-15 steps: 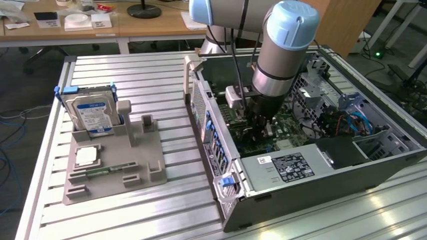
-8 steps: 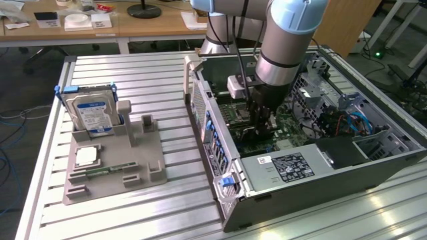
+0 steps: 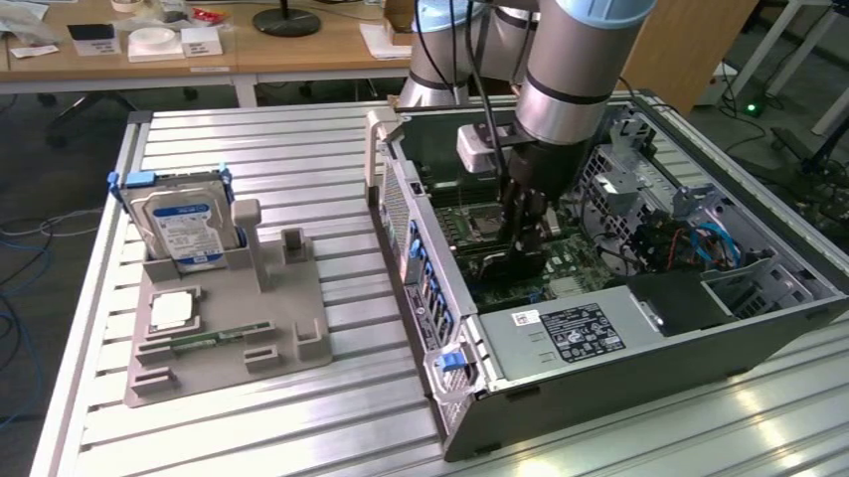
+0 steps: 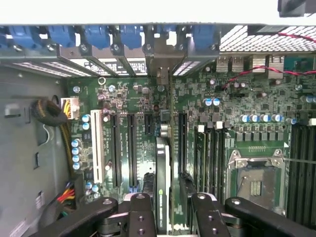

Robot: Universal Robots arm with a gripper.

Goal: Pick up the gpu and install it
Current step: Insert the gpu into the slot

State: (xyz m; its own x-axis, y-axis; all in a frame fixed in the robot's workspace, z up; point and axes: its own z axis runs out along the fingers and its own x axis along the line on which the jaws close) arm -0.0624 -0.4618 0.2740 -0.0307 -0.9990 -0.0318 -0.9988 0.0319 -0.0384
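In the wrist view, the end effector (image 4: 170,210) is part open around the gpu (image 4: 164,182), its fingers on either side of the thin card, which stands on its side. The card stands on the green board (image 4: 197,113), lined up with the long black slots (image 4: 131,148) and pointing at the back wall of the computer case (image 3: 438,328). So the picking up is done. The card does not look pushed all the way into a slot yet, so that part is left. Farther off on the surface (image 3: 265,149), a grey holder (image 3: 226,328) keeps a hard drive (image 3: 186,227) and a small silver chip (image 3: 173,310).
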